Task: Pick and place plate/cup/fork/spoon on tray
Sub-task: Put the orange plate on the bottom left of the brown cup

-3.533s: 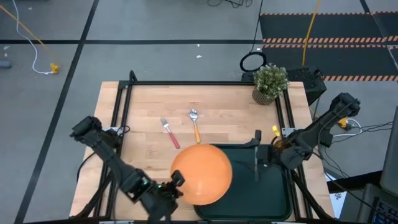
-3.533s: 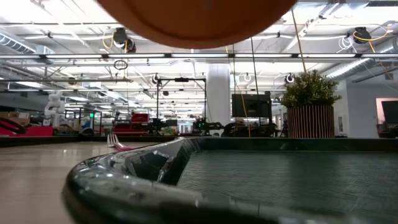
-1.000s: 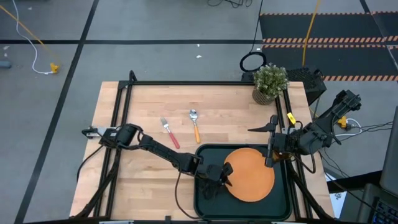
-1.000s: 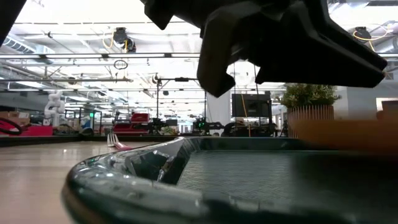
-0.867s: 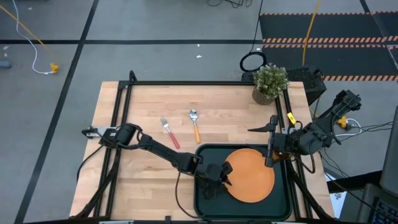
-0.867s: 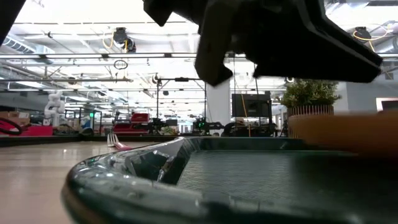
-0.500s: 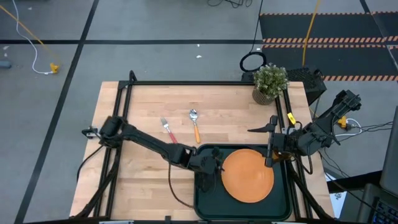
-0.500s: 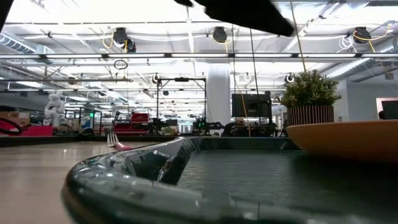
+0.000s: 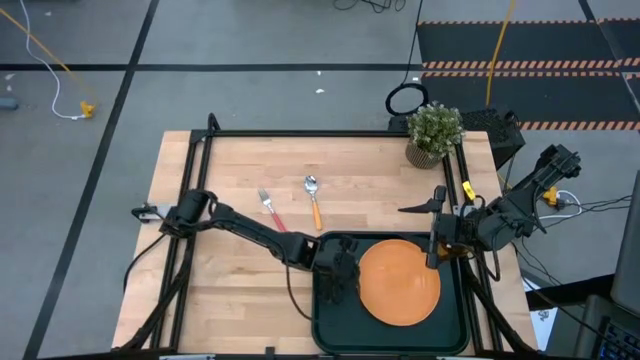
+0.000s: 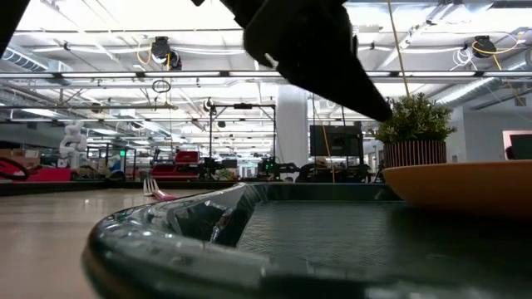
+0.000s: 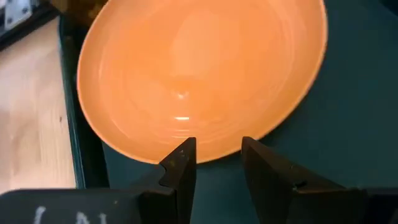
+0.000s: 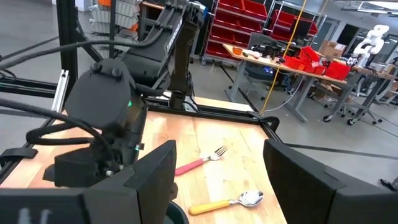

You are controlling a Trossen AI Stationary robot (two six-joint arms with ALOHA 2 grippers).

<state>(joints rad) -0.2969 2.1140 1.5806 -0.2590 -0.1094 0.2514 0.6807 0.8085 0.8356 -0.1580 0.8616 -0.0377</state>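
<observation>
The wooden surface carries the tray at its near edge, toward the right. The plate lies flat inside the tray, filling its right half. The left gripper hovers over the tray's left part just beside the plate's rim — its jaws stand parted and hold nothing. The right gripper hangs at the tray's right edge, jaws wide apart and empty. A potted plant stands at the far right corner. The fork and the spoon lie side by side on bare wood, beyond the tray.
</observation>
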